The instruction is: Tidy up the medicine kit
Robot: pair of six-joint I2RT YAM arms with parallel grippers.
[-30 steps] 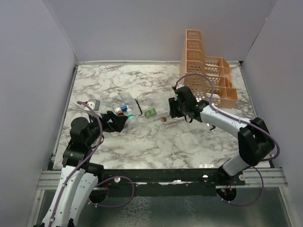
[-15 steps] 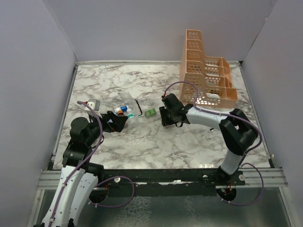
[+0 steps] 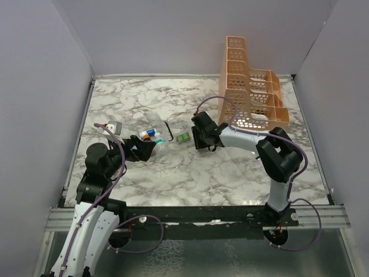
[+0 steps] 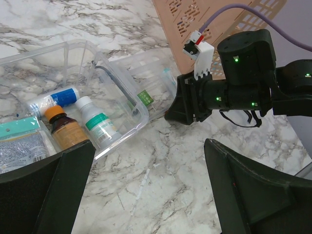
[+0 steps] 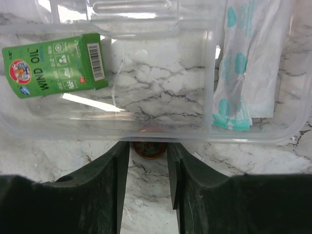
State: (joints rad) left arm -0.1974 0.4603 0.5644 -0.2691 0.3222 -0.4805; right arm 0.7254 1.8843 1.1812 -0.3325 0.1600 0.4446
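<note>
A clear plastic kit box (image 3: 157, 140) lies open left of centre. Its near half (image 4: 114, 73) holds a white bottle (image 4: 97, 124), a brown bottle (image 4: 66, 131) and a blue-white tube (image 4: 53, 99). Its other half (image 5: 161, 134) holds a green WIND OIL box (image 5: 53, 63) and wrapped plasters (image 5: 243, 63). My right gripper (image 5: 148, 161) is low on the table at that half's edge, closing on a small round red tin (image 5: 149, 147) that rests against the wall. My left gripper (image 4: 151, 195) is wide open and empty above bare marble, near the box.
An orange perforated rack (image 3: 248, 98) stands at the back right. A black handle (image 3: 168, 130) sits at the kit box's middle. The right arm (image 4: 243, 78) reaches across just beyond the box.
My right gripper has moved left from near the rack, come down over the red tin and is closing round it at the box's edge. The left arm has not moved.
</note>
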